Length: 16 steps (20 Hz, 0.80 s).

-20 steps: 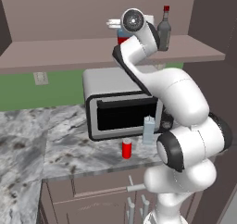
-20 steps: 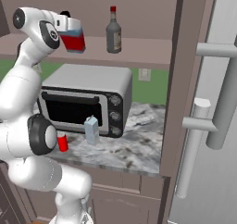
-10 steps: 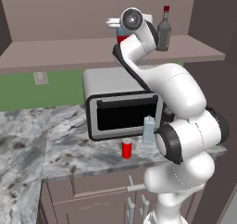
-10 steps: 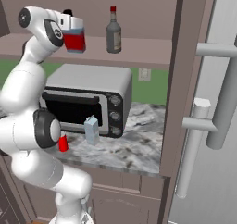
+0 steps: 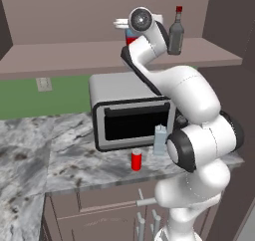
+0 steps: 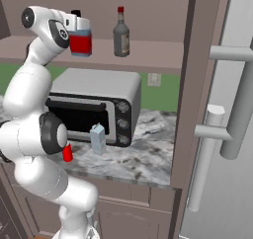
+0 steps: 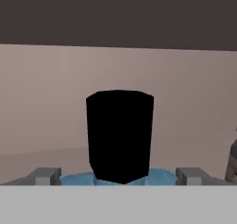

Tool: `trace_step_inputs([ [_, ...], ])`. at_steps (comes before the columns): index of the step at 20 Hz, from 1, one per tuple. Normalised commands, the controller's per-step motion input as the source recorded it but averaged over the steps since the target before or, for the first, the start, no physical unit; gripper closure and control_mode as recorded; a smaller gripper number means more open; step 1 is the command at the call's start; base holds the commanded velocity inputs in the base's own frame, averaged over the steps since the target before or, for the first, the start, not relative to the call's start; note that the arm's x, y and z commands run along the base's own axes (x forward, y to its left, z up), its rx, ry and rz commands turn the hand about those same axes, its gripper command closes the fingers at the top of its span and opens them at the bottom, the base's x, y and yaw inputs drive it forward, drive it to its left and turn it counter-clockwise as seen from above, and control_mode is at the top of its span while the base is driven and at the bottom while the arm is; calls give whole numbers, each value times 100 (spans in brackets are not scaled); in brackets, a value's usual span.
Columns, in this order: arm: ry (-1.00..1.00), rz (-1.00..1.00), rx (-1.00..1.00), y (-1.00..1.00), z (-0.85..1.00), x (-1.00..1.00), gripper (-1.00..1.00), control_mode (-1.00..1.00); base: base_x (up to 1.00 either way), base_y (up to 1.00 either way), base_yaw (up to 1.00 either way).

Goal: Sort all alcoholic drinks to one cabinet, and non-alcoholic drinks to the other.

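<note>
Gripper (image 7: 119, 176): jaws spread wide to either side of the squat red-filled bottle with blue top (image 6: 80, 39), holding nothing. That bottle stands on the open cabinet shelf (image 6: 153, 55), left part. Slim grey glass bottle with red cap (image 6: 121, 34): same shelf, towards the middle. Alcoholic pair: apparently sorted. Small red can (image 5: 136, 160) and pale-blue translucent container (image 6: 98, 139): on the marble counter (image 6: 143, 156) before the microwave (image 6: 99, 104), front edge; both left to move.

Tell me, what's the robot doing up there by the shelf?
It is sorting drinks. Its hand is open around the squat red bottle with the blue top, which stands on the shelf near the grey bottle with the red cap. The little red can and the pale-blue container wait on the counter by the microwave.
</note>
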Motion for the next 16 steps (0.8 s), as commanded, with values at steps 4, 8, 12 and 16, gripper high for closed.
trace_step_inputs([
  [4,-2,0,0,0,0,-61,-100,-100,0,0,0],
  [8,0,0,1,0,-10,-100,-100,-100,0,0,0],
  [12,0,0,2,1,-26,-100,-100,-100,0,0,0],
  [16,0,-1,4,0,-35,-100,-100,-100,0,0,0],
])
